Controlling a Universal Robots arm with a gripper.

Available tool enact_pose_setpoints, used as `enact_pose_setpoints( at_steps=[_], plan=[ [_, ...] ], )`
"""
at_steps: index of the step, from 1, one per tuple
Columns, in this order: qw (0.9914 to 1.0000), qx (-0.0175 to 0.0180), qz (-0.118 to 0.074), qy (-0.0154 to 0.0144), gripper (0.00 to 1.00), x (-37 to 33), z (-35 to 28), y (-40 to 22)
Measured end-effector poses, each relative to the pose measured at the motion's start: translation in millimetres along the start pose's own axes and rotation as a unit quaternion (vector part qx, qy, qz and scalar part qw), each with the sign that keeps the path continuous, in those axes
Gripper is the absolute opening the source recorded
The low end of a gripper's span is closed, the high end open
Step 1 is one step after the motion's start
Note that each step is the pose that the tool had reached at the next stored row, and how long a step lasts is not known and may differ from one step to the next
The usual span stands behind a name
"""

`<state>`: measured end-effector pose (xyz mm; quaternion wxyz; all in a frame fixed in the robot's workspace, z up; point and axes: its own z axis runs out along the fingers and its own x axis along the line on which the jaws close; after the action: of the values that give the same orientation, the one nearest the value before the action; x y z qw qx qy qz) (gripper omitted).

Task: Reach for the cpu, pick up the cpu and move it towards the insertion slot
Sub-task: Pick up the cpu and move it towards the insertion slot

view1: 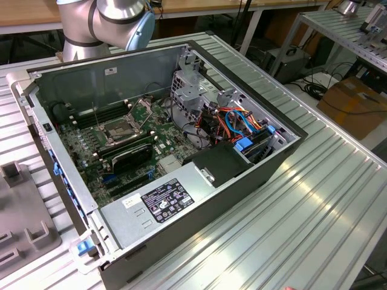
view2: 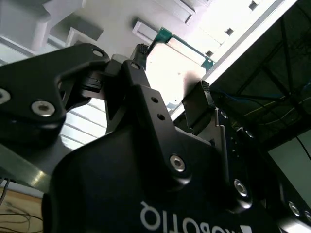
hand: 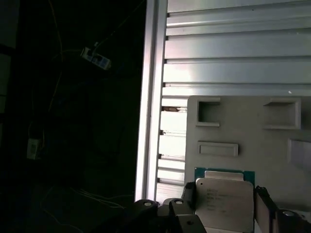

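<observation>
My fingers (hand: 262,209) are clamped on the cpu (hand: 224,201), one at each side, just over the grey tray (hand: 272,145) on the slatted counter (hand: 233,73). Reaching and gripping look done; I judge the carry to the insertion slot (view1: 123,128) is still left.

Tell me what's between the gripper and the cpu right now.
Nothing: in the first wrist view the gripper straddles the cpu, over the grey tray.
</observation>
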<state>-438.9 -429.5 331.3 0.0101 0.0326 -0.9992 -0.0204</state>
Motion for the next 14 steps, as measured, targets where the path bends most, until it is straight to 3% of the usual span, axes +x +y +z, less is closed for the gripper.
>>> enact_pose_setpoints(
  at_steps=[1, 2, 5, 9, 11, 14],
  plan=[
    [1.00000, 0.0000, 0.000, 0.0000, 0.55, 0.1, -5.2, 0.2],
    [1.00000, 0.0000, 0.000, 0.0000, 0.55, 0.4, -17.3, 0.7],
    [1.00000, 0.0000, 0.000, -0.0001, 0.55, 0.6, -27.4, 1.2],
    [1.00000, 0.0001, -0.001, -0.0004, 0.55, 1.0, -49.6, 2.2],
    [1.00000, 0.0001, -0.001, -0.0005, 0.55, 1.1, -55.2, 2.4],
    [1.00000, 0.0001, -0.001, -0.0009, 0.55, 1.1, -56.4, 2.5]
  ],
)
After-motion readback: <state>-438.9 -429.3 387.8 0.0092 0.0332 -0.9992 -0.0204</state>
